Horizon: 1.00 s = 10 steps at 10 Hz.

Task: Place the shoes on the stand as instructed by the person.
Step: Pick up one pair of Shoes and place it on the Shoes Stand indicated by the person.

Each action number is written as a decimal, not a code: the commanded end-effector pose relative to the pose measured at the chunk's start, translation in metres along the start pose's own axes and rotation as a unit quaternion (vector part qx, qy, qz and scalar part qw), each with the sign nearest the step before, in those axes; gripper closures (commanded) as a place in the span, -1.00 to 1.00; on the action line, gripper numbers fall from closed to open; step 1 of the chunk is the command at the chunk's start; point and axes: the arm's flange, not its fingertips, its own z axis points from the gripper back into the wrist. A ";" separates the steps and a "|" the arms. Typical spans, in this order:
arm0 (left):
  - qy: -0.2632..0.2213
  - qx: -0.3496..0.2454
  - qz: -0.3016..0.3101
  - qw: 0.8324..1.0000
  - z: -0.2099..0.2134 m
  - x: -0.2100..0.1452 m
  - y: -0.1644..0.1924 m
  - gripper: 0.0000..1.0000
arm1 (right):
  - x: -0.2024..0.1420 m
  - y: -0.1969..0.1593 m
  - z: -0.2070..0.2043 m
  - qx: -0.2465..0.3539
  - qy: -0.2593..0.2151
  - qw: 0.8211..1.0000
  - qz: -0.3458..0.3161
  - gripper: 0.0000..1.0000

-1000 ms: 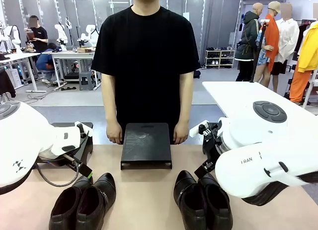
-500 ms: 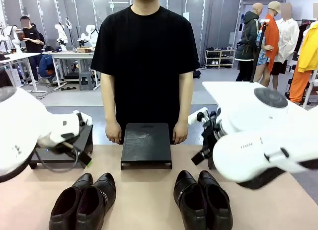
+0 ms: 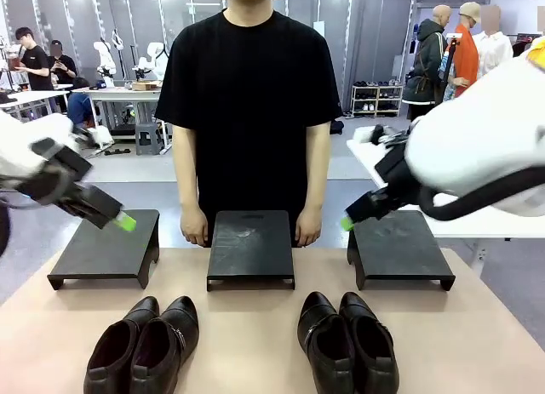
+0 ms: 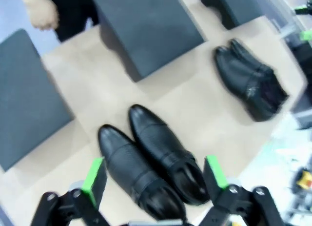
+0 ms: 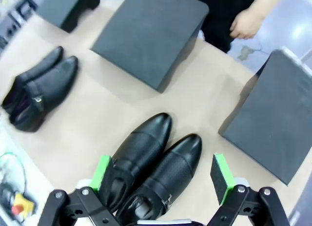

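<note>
Two pairs of glossy black shoes stand on the tan table's near half, the left pair (image 3: 140,347) and the right pair (image 3: 347,343). Three black stands sit behind them: left (image 3: 106,249), middle (image 3: 250,245), right (image 3: 400,245). The person (image 3: 249,96) stands behind the middle stand with both hands hanging at its far corners. My left gripper (image 3: 119,217) hovers above the left stand, and its jaws (image 4: 153,173) are open over the left pair (image 4: 151,162). My right gripper (image 3: 349,221) hangs above the right stand, open (image 5: 162,174) over the right pair (image 5: 156,157).
The table's front strip between the two pairs is bare. A white table (image 3: 383,156) stands behind my right arm. Other people and work tables fill the room far behind.
Both arms have lifted and swung outward, uncovering the left and right stands. The grippers stayed open. The person and the shoes have not moved.
</note>
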 end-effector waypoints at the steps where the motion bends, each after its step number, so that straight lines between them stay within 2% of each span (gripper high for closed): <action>1: -0.012 -0.119 0.031 0.992 0.047 -0.024 0.035 -1.00 | -0.022 -0.044 0.036 0.109 -0.011 0.992 -0.062 -1.00; 2: -0.020 -0.169 0.045 0.984 0.070 -0.045 0.052 -1.00 | -0.038 -0.063 0.054 0.153 -0.020 0.984 -0.090 -1.00; 3: -0.049 -0.242 0.056 0.967 0.093 -0.072 0.073 -1.00 | -0.061 -0.085 0.071 0.211 -0.023 0.968 -0.134 -1.00; 4: -0.085 -0.285 0.060 0.953 0.109 -0.097 0.092 -1.00 | -0.082 -0.106 0.085 0.250 -0.030 0.953 -0.170 -1.00; 5: -0.123 -0.300 0.078 0.943 0.124 -0.123 0.110 -1.00 | -0.106 -0.126 0.098 0.264 -0.039 0.942 -0.203 -1.00; 6: -0.159 -0.304 0.110 0.933 0.138 -0.151 0.128 -1.00 | -0.133 -0.147 0.111 0.262 -0.068 0.931 -0.244 -1.00; 8: -0.232 -0.270 0.185 0.916 0.164 -0.212 0.155 -1.00 | -0.194 -0.180 0.138 0.260 -0.122 0.909 -0.302 -1.00; 10: -0.253 -0.229 0.247 0.907 0.179 -0.257 0.169 -1.00 | -0.231 -0.195 0.159 0.230 -0.151 0.895 -0.350 -1.00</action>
